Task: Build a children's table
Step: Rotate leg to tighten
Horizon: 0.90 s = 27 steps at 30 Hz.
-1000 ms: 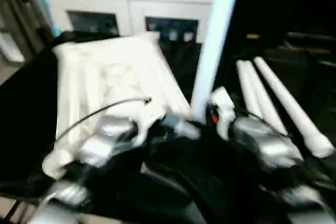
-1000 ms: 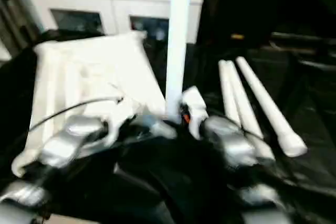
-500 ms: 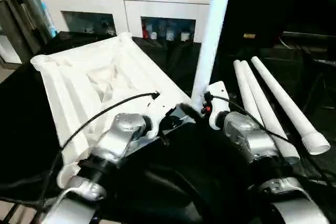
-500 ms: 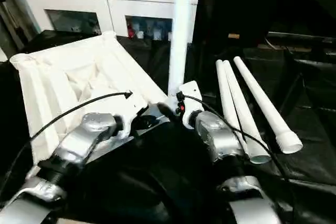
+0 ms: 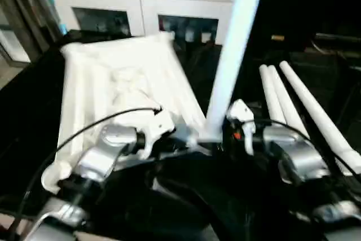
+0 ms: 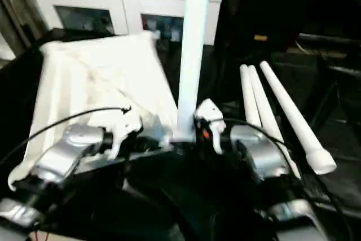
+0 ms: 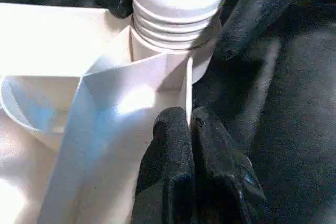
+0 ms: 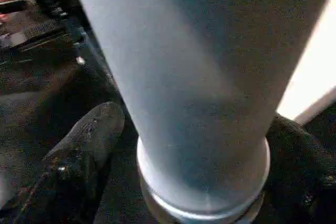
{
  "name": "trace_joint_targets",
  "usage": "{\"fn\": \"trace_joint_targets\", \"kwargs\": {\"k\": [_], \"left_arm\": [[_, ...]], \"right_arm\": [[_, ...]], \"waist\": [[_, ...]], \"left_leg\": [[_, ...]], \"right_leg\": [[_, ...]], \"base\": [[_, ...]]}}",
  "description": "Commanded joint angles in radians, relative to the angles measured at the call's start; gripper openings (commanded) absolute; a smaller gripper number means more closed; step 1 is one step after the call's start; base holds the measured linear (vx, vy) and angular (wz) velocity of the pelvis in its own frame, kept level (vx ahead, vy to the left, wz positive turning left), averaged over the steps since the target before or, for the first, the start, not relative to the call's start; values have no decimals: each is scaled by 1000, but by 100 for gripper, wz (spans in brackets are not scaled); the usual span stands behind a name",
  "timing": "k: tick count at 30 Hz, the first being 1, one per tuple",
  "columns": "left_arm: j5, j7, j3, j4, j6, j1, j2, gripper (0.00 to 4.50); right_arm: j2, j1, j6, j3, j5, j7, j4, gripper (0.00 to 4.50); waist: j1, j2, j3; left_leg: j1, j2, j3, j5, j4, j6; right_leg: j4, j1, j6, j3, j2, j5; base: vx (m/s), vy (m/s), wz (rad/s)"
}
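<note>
Left claw [image 7: 190,129] pinches tabletop rib [image 7: 187,85]; right claw [image 8: 184,156] loose around upright leg [image 5: 234,55]. Risk: leg tips from corner socket [image 7: 173,61] if cross-threaded.

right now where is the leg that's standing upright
In the left eye view the upright leg stands at the tabletop's near right corner, between the left gripper and right gripper, with the three loose legs lying to its right.

We see the upright leg [image 5: 234,55] rising from the tabletop [image 5: 113,88] corner, blocking the middle between our arms. Three spare legs [image 5: 304,111] lie across the black surface [image 5: 28,111] on the right, with a dark open strip between them and the tabletop. The cabinet [image 5: 141,4] closes off the far side.
</note>
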Motion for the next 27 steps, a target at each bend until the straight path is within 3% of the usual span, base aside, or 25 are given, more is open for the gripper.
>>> {"fn": "trace_joint_targets", "kwargs": {"k": [1,4,14,17,18,20,21,22,23,24,27], "left_arm": [[-29,-35,-14,-44,-14,-1,1,0],[-31,-50,-14,-48,-15,2,8,0],[-26,-26,-9,-40,-2,10,-4,0],[-5,69,15,-4,0,-9,-51,0],[0,93,20,5,-1,-14,-61,0],[8,136,27,22,6,-25,-79,0],[25,205,36,48,20,-43,-107,0],[47,300,50,82,45,-67,-147,0],[47,300,50,82,45,-67,-147,0],[51,329,54,91,54,-73,-161,0],[59,464,92,141,96,-109,-234,0]], "right_arm": [[-2,13,17,31,17,40,-29,381],[-10,16,29,35,21,59,-39,353],[-2,44,55,54,28,66,-68,279],[54,41,33,29,0,-49,-28,273],[69,39,27,22,-7,-79,-16,273],[95,31,19,10,-21,-138,13,272],[134,12,5,-8,-38,-229,64,272],[190,-14,-8,-36,-58,-357,135,272],[190,-14,-8,-36,-58,-357,135,272],[208,-22,-9,-45,-61,-397,155,271],[293,-61,-12,-97,-71,-587,254,270]], "waist": [[0,-5,-59],[0,-5,-59],[4,-6,-63],[4,-6,-61],[-3,-6,-55],[-4,-10,-57],[-8,-8,-53],[-14,-9,-53],[-19,-9,-52],[-21,-11,-53],[-29,-12,-50]], "left_leg": [[16,40,-12,-263,-72,37],[17,39,-13,-264,-73,25],[14,39,-13,-224,-69,35],[15,38,-12,-241,-70,29],[15,37,-13,-265,-74,15],[17,34,-17,-291,-74,3],[19,34,-16,-309,-75,-4],[20,31,-19,-320,-75,-18],[20,30,-20,-329,-76,-24],[20,28,-23,-336,-75,-26],[23,26,-23,-363,-73,-16]], "right_leg": [[-68,44,-240,40,-47,-262],[-69,43,-231,41,-47,-270],[-62,45,-243,40,-46,-210],[-66,44,-234,41,-47,-243],[-72,40,-223,42,-47,-287],[-79,43,-194,40,-51,-366],[-84,34,-184,41,-50,-403],[-86,35,-175,39,-51,-438],[-88,33,-170,38,-50,-457],[-92,36,-151,34,-52,-490],[-104,26,-128,33,-50,-539]], "base": [[0,0,0],[0,0,0],[0,0,0],[0,0,0],[0,0,0],[0,0,0],[0,0,0],[0,0,0],[0,0,0],[0,0,0],[0,0,0]]}}
